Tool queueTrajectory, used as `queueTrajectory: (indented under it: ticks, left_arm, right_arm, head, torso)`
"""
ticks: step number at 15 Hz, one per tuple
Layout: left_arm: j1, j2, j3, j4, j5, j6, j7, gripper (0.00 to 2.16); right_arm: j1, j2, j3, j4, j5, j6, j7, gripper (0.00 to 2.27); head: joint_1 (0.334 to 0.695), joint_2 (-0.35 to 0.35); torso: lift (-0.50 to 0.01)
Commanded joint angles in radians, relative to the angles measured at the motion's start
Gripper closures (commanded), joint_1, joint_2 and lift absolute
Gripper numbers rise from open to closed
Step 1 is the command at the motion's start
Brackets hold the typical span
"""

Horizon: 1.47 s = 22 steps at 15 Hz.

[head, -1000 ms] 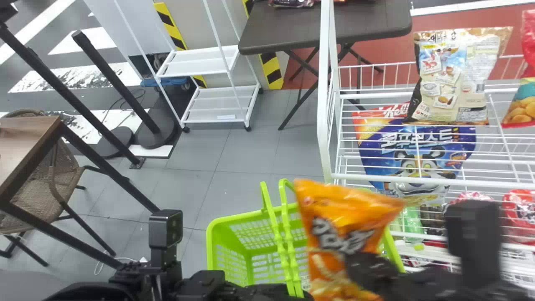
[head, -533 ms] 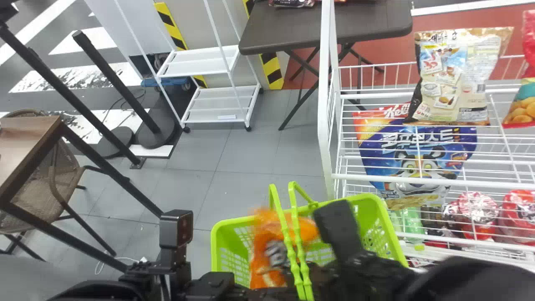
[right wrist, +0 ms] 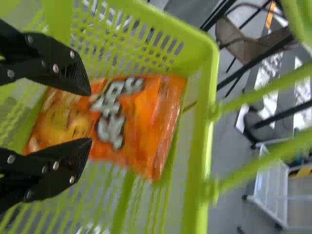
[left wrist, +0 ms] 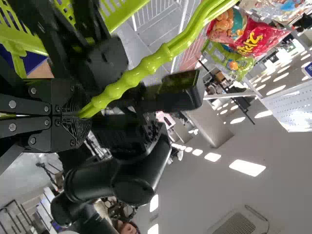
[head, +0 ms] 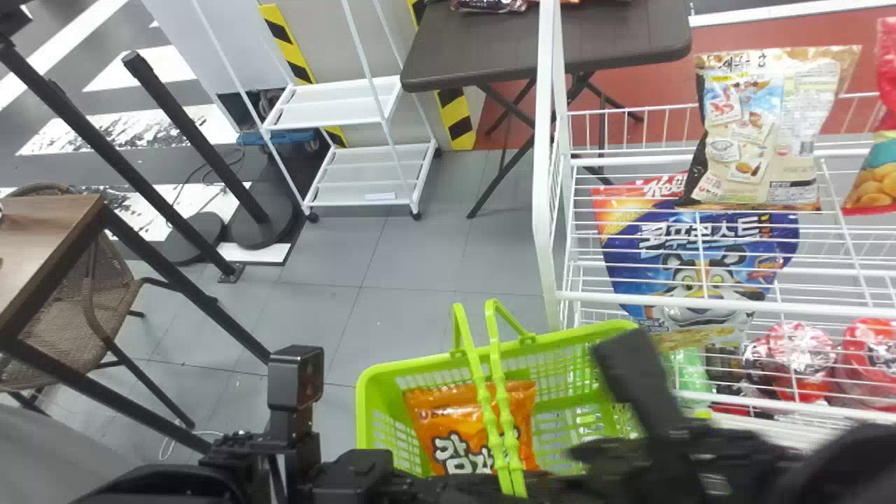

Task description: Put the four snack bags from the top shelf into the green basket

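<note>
From where I stand, the head view shows an orange snack bag (head: pixel 448 427) lying in the left part of the green basket (head: pixel 420 365). Over on the right, a beige bag (head: pixel 756 133) is propped up on the top shelf (head: pixel 826 306), toward its far side, with a red bag (head: pixel 875 168) further right. I'd expect all of them to be light, puffy and slick: soft in the belly, crackly at the seams, with crisps that would break under a hard squeeze. The beige one looks best taken by its upper part, gently, both faces pinched evenly.

In the left wrist view, the left pincer (left wrist: pixel 78 116) is clenched on the basket's ribbed handles (left wrist: pixel 152 63), which look stiff and give a good grip.

The right wrist view has the right pincer (right wrist: pixel 90 117) released, its fingers spread above the orange bag, nothing between them. That bag seems well placed; next, I'd say, the arm should lift clear without snagging the film, then go for another bag.
</note>
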<state>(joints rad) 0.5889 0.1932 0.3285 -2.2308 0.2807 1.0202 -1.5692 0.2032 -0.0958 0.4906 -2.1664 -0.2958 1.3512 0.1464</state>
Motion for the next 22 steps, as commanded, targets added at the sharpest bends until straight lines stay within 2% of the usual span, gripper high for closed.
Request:
queueTrajectory:
  ticks: [1, 4, 5, 6, 10, 13, 16, 17, 18, 19, 20, 22]
  left_arm:
    - [-0.006, 0.0, -0.003, 0.002, 0.0, 0.007, -0.011, 2.15]
    - [-0.008, -0.001, -0.008, 0.002, 0.0, 0.01, -0.011, 2.15]
    - [-0.008, -0.001, -0.008, 0.003, 0.0, 0.01, -0.011, 2.15]
    - [-0.008, -0.001, -0.008, 0.002, 0.0, 0.01, -0.011, 2.15]
    - [-0.004, -0.001, 0.001, 0.011, 0.0, 0.01, -0.011, 2.15]
    - [-0.001, -0.001, 0.007, 0.016, 0.0, 0.007, -0.011, 2.15]
    - [0.0, -0.001, 0.009, 0.019, 0.0, 0.007, -0.011, 2.15]
    - [0.002, -0.001, 0.009, 0.02, 0.0, 0.004, -0.011, 2.15]
    - [0.002, -0.001, 0.009, 0.02, 0.0, 0.004, -0.011, 2.15]
    - [0.003, -0.001, 0.011, 0.025, 0.0, 0.004, -0.011, 2.15]
    - [0.003, -0.001, 0.011, 0.026, 0.0, 0.004, -0.011, 2.15]
    - [0.003, -0.003, 0.009, 0.025, 0.0, 0.004, -0.011, 2.15]
  right_arm:
    - [0.061, -0.025, -0.188, -0.121, -0.008, 0.01, 0.025, 0.06]
    - [0.021, -0.022, -0.365, -0.131, 0.0, -0.14, 0.021, 0.07]
    - [-0.01, -0.022, -0.385, -0.098, 0.014, -0.201, 0.012, 0.07]
    - [-0.048, -0.022, -0.4, -0.038, 0.021, -0.3, 0.007, 0.07]
    - [-0.242, -0.021, -0.399, 0.269, 0.032, -0.585, 0.002, 0.08]
    - [-0.39, -0.018, -0.374, 0.505, 0.083, -0.695, -0.033, 0.08]
    - [-0.511, -0.016, -0.337, 0.732, 0.093, -0.772, -0.036, 0.11]
    - [-0.535, -0.016, -0.326, 0.783, 0.099, -0.784, -0.027, 0.3]
    - [-0.535, -0.018, -0.32, 0.792, 0.099, -0.79, -0.01, 0.7]
    - [-0.511, -0.018, -0.322, 0.789, 0.09, -0.836, -0.001, 1.57]
    - [-0.481, -0.015, -0.33, 0.769, 0.078, -0.861, -0.022, 2.25]
    - [-0.442, -0.015, -0.342, 0.734, 0.076, -0.907, -0.021, 2.25]
  head:
    - [0.695, 0.35]
    - [0.695, 0.334]
    - [0.695, 0.212]
    - [0.695, 0.159]
    - [0.695, 0.035]
    - [0.695, 0.013]
    - [0.695, -0.009]
    - [0.695, -0.011]
    - [0.695, -0.011]
    - [0.695, -0.009]
    - [0.695, -0.001]
    - [0.695, 0.001]
  torso:
    - [-0.006]
    - [-0.006]
    - [-0.006]
    - [-0.006]
    - [-0.006]
    - [-0.006]
    - [-0.006]
    - [-0.006]
    - [-0.006]
    - [-0.006]
    - [-0.006]
    - [-0.006]
